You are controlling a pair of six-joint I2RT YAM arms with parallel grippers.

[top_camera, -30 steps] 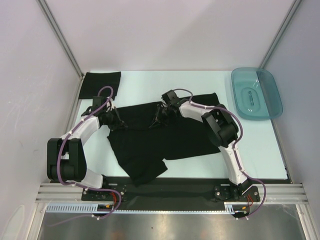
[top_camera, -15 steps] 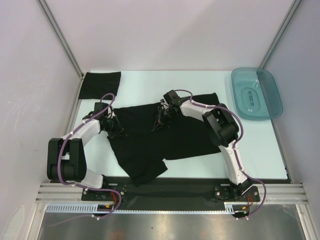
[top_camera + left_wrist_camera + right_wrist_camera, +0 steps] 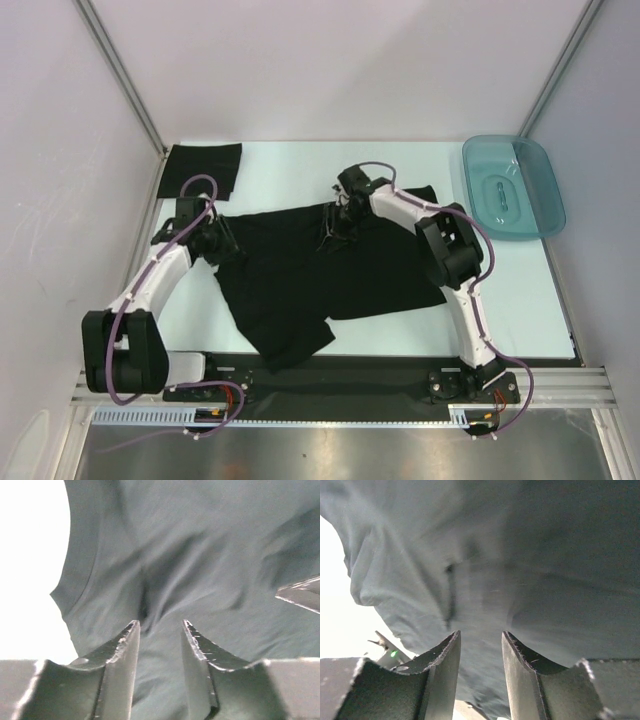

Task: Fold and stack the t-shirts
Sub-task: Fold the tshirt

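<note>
Spread t-shirt [image 3: 320,285]: black, lying open and rumpled at table centre. One lobe sags toward 6 o'clock and reaches the dark strip at the near edge.
Shirt edges: the far edge runs from 10 o'clock to 1 o'clock and is ridged where the grippers meet it. The right edge is fairly straight at 3 o'clock. The left edge slants inward toward 7 o'clock.
Folded t-shirt [image 3: 203,168]: black, a neat flat square in the 11 o'clock corner, apart from the spread one.
Left gripper [image 3: 225,248]: over the spread shirt's 10 o'clock corner. Its fingers [image 3: 122,652] stand spread with nothing pinched. Puckered cloth lies just beyond the tips, with the cloth edge and bright table to their left.
Right gripper [image 3: 338,228]: at the far edge near 12 o'clock. Its fingers [image 3: 517,660] are parted with nothing between them, and a fold of cloth lies beyond the tips.
Table [image 3: 330,165]: a bare pale band at 12 o'clock, a bare strip at 3 to 4 o'clock, and a bare wedge at 8 o'clock under the left arm.
Tray [image 3: 545,185]: translucent teal, in the 2 o'clock corner, well apart from the shirt.
</note>
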